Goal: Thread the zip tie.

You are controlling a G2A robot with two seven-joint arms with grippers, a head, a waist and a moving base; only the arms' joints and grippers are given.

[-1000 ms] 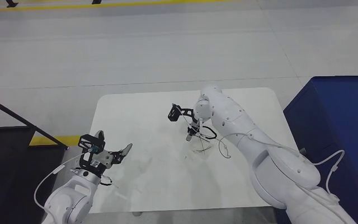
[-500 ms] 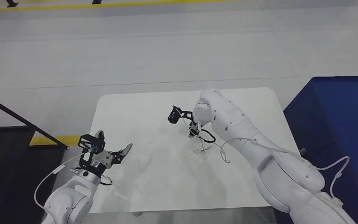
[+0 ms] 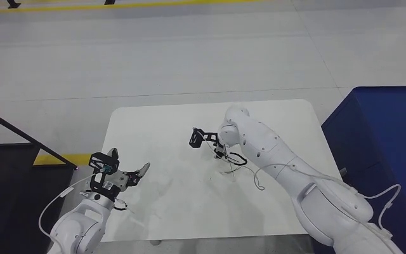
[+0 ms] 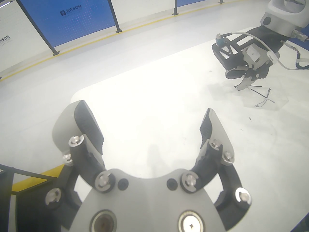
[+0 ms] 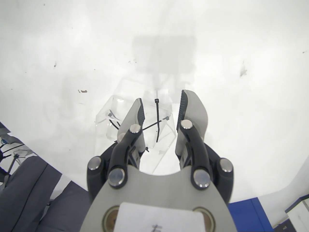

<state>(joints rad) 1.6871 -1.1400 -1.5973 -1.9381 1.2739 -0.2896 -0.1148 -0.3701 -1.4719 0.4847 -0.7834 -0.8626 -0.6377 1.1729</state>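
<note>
1. Zip ties [image 5: 157, 121]: black, thin, loose. I count at least three, and none that I can see is looped or threaded. They lie in a clear tray [image 5: 103, 112] on the white table [image 3: 158, 140], just to the 3 o'clock side of the table's middle in the top view.
2. Straight tie [image 5: 157, 112]: lies flat, with a square head [image 5: 157, 101] at one end and a free tail.
3. Crossing tie [image 5: 150, 126]: crosses item 2 near its tail. I cannot tell which one lies on top.
4. Third tie [image 5: 114, 123]: crosses item 3, beside the tray's wall, partly hidden.
</note>
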